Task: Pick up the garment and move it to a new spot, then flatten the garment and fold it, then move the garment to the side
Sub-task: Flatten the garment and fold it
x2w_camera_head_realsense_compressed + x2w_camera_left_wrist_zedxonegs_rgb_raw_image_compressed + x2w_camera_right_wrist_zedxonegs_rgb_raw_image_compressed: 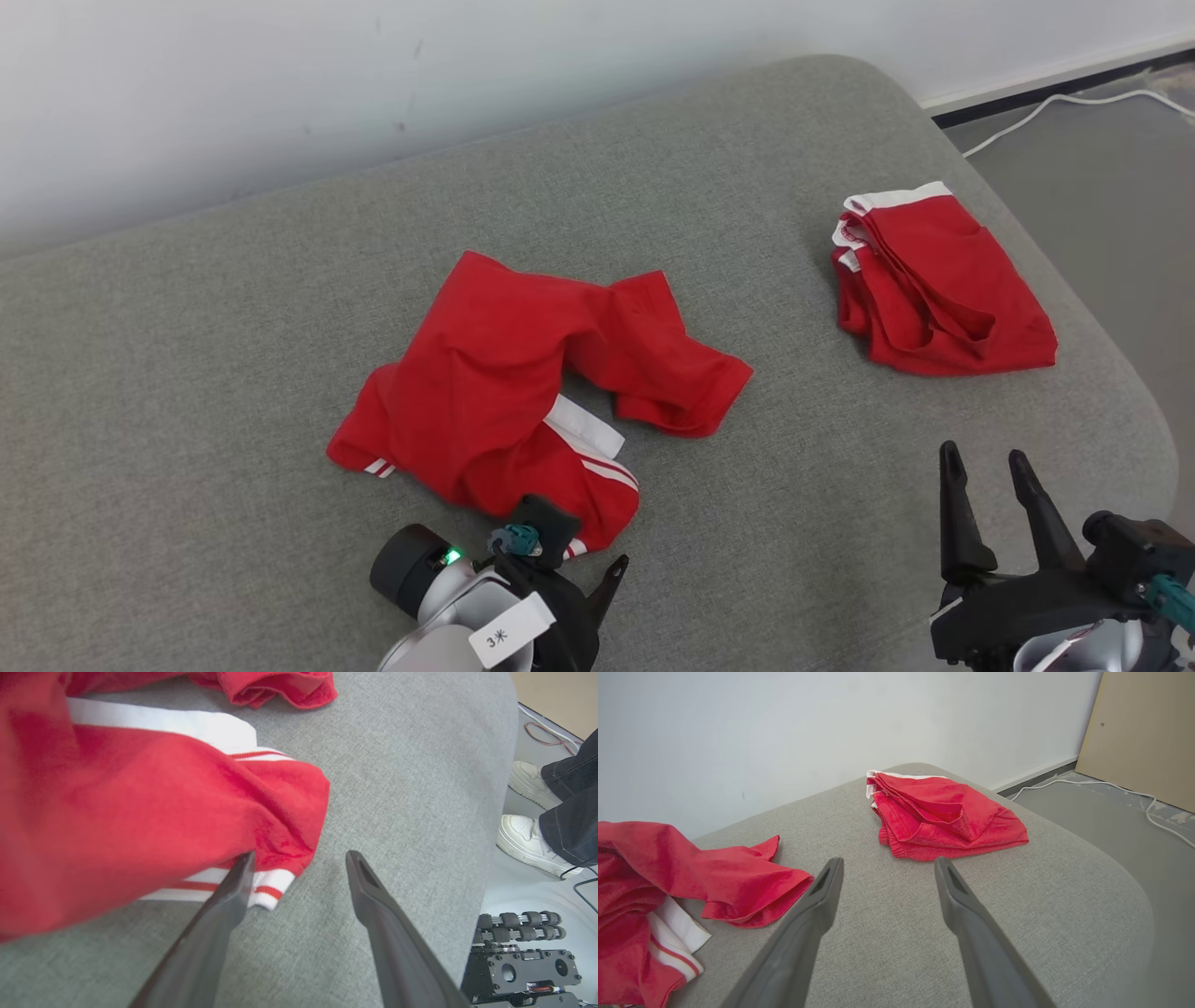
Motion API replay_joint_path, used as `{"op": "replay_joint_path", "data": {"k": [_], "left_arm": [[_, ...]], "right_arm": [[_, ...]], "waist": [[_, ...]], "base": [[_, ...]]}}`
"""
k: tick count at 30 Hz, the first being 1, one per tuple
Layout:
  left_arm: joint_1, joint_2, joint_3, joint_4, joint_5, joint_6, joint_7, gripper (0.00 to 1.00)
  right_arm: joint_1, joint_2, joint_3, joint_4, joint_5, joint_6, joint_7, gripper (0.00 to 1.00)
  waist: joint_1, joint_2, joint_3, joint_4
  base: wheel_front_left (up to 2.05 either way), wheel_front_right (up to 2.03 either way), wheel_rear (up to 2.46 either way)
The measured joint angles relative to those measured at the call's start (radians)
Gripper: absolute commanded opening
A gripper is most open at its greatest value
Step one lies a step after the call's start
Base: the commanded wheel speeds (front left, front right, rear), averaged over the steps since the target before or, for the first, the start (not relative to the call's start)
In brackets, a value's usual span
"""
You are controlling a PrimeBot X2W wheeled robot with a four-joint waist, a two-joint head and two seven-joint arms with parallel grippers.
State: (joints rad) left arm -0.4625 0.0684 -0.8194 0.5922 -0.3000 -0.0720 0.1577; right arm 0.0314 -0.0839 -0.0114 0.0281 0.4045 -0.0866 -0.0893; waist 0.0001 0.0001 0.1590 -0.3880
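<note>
Grey upholstered bench [233, 373] against a white wall [280, 75]. Crumpled red garment [485, 373] with white striped trim lies mid-bench, nearer my left side, unfolded, not held. My left gripper [301, 856] sits at its near edge, fingers spread; one tip meets the striped cuff, the other is over bare bench. My right gripper [984, 455] hovers well apart to the right, fingers spread, empty. Second red garment [943, 289], folded, lies at the far right. A person's white shoes [523, 835] stand on the floor beside the bench.
</note>
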Motion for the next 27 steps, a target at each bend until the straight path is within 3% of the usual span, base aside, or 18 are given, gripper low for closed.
{"op": "replay_joint_path", "data": {"k": [2, 3, 4, 5, 6, 7, 8, 15, 20, 27], "left_arm": [[-0.016, -0.006, 0.0, 0.027, 0.023, 0.007, -0.008, 1.0], [-0.018, -0.007, 0.002, 0.037, 0.023, 0.021, -0.015, 0.82], [-0.02, -0.008, 0.002, 0.043, 0.028, 0.026, -0.018, 0.7], [-0.023, -0.01, 0.001, 0.049, 0.032, 0.033, -0.025, 0.46], [-0.031, -0.011, 0.001, 0.059, 0.037, 0.04, -0.028, 0.32], [-0.037, -0.012, 0.003, 0.066, 0.038, 0.05, -0.034, 0.06], [-0.043, -0.012, 0.003, 0.074, 0.039, 0.055, -0.035, 0.0], [-0.055, -0.016, -0.014, 0.111, 0.05, 0.053, -0.065, 0.0], [-0.055, -0.016, 0.027, 0.095, 0.028, 0.063, -0.115, 0.0], [-0.055, 0.067, 0.064, -0.039, 0.039, 0.086, -0.223, 0.0]], "right_arm": [[-0.002, 0.002, 0.007, 0.002, 0.0, 0.0, 0.0, 1.0], [-0.003, 0.003, 0.01, 0.002, 0.0, 0.0, -0.001, 1.0], [-0.003, 0.004, 0.009, 0.003, 0.0, 0.0, -0.004, 1.0], [-0.003, 0.003, 0.006, 0.002, 0.0, 0.0, -0.008, 1.0], [-0.003, 0.003, 0.005, 0.003, 0.0, 0.0, -0.008, 1.0], [-0.004, 0.003, 0.009, 0.003, 0.0, 0.0, -0.008, 1.0], [-0.005, 0.004, 0.012, 0.004, 0.0, 0.0, -0.008, 1.0], [-0.004, 0.005, 0.006, 0.009, 0.0, 0.0, -0.017, 1.0], [0.001, 0.005, -0.009, 0.009, 0.008, -0.001, -0.026, 1.0], [0.004, 0.001, -0.027, 0.017, 0.011, -0.001, -0.035, 1.0]], "waist": [[0.0, 0.0, 0.003, 0.003], [0.0, -0.0001, 0.003, 0.004], [-0.0001, -0.0001, 0.002, 0.006], [0.0, 0.0, 0.002, 0.008], [0.0, 0.0, 0.002, 0.012], [0.0, 0.0, 0.001, 0.014], [0.0, 0.0, 0.001, 0.016], [-0.0001, 0.0, -0.003, 0.033], [0.0, 0.0, -0.007, 0.058], [0.0, 0.0, -0.018, 0.116]], "base": [[0.0, 0.0, 0.0], [0.0, 0.0, 0.0], [0.0, 0.0, 0.0], [0.0, 0.0, 0.0], [0.0, 0.0, 0.0], [0.0, 0.0, 0.0], [0.0, 0.0, 0.0], [0.0, 0.0, 0.0], [0.0, 0.0, 0.0], [0.0, 0.0, 0.0]]}}
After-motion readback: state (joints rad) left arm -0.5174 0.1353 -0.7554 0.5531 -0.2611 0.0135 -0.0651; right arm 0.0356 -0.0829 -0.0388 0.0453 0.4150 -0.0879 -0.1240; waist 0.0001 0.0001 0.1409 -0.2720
